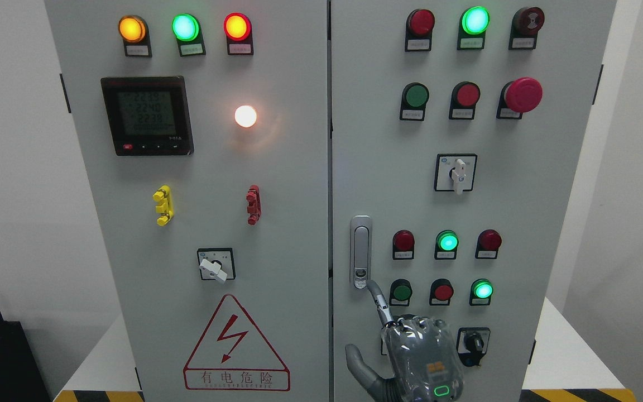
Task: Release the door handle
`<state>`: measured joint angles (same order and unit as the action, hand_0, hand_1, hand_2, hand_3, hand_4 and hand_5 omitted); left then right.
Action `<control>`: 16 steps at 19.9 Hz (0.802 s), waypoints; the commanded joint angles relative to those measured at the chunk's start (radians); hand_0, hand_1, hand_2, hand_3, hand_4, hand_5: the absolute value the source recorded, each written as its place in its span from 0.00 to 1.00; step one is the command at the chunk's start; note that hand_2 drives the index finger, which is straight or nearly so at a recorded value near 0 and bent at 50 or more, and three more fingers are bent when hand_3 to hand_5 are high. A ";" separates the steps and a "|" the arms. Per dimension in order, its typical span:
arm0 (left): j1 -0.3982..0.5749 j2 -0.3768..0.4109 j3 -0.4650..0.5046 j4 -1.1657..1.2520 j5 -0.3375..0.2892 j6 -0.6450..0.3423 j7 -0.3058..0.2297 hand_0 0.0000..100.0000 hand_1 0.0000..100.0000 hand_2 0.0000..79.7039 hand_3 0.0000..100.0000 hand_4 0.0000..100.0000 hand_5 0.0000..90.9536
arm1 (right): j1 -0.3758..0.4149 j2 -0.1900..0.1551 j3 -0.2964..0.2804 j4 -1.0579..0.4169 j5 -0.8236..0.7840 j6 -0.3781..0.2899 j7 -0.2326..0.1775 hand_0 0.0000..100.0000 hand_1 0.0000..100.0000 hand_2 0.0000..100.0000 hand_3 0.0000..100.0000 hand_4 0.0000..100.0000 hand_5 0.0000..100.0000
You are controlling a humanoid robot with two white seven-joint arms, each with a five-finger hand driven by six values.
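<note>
The silver door handle (360,252) sits upright and flush on the left edge of the cabinet's right door (522,212). My right hand (419,357) comes up from the bottom edge, back toward the camera, just below and to the right of the handle. Its index finger (378,301) is stretched up, with the tip at the handle's lower end by the keyhole. The thumb (358,363) is spread to the left and the other fingers are bent. The hand grasps nothing. My left arm is out of view.
The grey cabinet has two closed doors with lit indicator lamps, push buttons, a red emergency stop (522,95), rotary switches (455,174) and a meter (147,115). A rotary switch (473,343) is just right of my hand. White walls flank the cabinet.
</note>
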<state>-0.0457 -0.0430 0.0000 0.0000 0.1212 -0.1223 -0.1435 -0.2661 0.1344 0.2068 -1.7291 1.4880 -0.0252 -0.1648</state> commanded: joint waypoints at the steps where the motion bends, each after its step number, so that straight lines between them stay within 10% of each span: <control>1: 0.000 0.000 0.011 0.017 0.000 0.001 0.001 0.12 0.39 0.00 0.00 0.00 0.00 | -0.004 0.005 0.005 0.039 -0.002 0.004 0.005 0.39 0.26 0.00 1.00 1.00 0.99; 16: 0.000 0.000 0.011 0.017 0.000 0.001 0.001 0.12 0.39 0.00 0.00 0.00 0.00 | -0.027 0.007 0.006 0.045 0.000 0.002 0.030 0.42 0.26 0.00 1.00 1.00 0.99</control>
<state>-0.0460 -0.0429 0.0000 0.0000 0.1212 -0.1230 -0.1434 -0.2851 0.1395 0.2115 -1.6976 1.4874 -0.0218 -0.1512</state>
